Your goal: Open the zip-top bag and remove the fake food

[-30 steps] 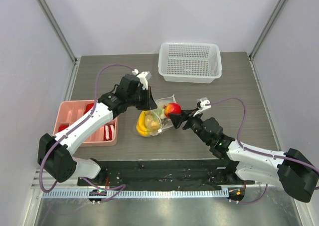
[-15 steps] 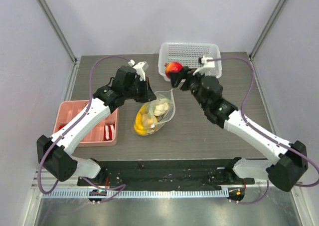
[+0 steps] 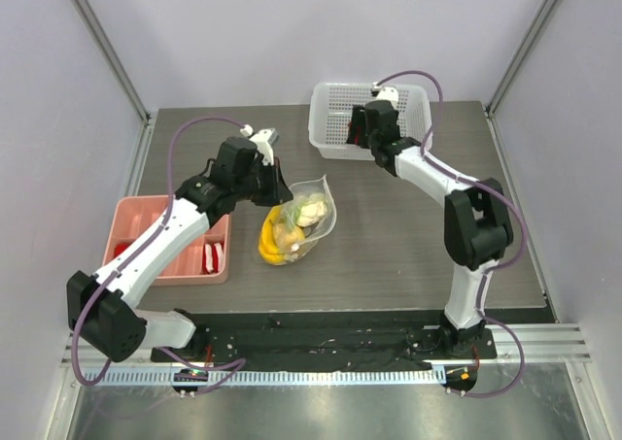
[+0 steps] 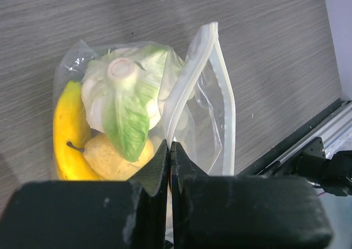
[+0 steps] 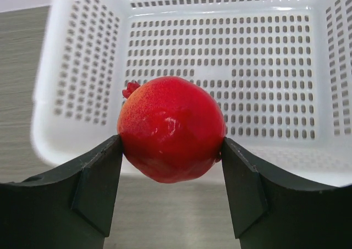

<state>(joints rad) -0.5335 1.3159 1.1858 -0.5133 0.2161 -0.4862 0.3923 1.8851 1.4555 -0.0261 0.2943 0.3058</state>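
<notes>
Swung from the zip-top bag (image 3: 309, 219) to above the white basket (image 3: 330, 142), right tool (image 5: 171, 150) pinches the hard, slick red fruit (image 5: 171, 129) mid-girth; left tool (image 4: 169, 148) clamps the flimsy bag's lip, before the basket.

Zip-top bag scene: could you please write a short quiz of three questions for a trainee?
1. True or false: the left gripper is shut on the zip-top bag at its edge.
2. The right gripper holds: A) a carrot, B) the red fruit, C) a cup?
3. Fill in: the red fruit is held close to the white perforated ___.
Key: 1 true; 2 B; 3 basket.
</notes>
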